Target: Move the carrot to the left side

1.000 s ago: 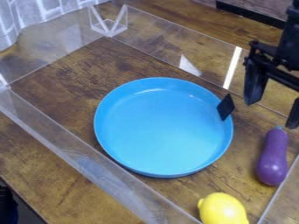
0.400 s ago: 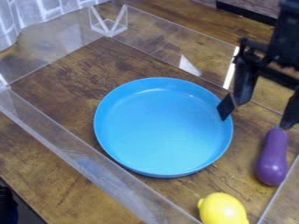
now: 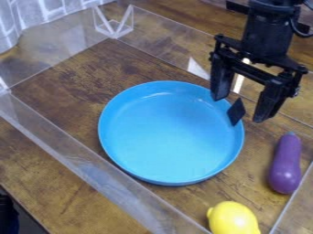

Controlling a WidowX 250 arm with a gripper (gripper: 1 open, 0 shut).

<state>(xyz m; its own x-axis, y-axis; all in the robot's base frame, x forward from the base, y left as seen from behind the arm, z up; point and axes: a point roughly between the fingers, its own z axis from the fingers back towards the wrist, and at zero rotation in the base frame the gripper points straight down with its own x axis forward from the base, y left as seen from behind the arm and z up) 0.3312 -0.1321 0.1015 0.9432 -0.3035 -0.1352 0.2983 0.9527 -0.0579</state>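
- Wooden table (image 3: pixel 73 91) inside a clear-walled box (image 3: pixel 55 139): same as in the earlier frames.
- Blue plate (image 3: pixel 159 132), centre of frame: has not moved, nothing on it.
- Gripper (image 3: pixel 243 97): was at the right edge of the frame a second ago and is now further left, over the plate's right rim, pointing down.
- Fingers (image 3: pixel 221 84): spread wide apart, nothing between them.
- Purple eggplant (image 3: pixel 286 163), lower right, and yellow lemon (image 3: pixel 232 219), bottom edge: both unmoved, well clear of the fingers.
- Small dark shape (image 3: pixel 236 111) at the plate's right rim, just below the fingers: unchanged; cannot tell what it is.
- Carrot: cannot tell where it lies, so its relation to the fingers is unknown.
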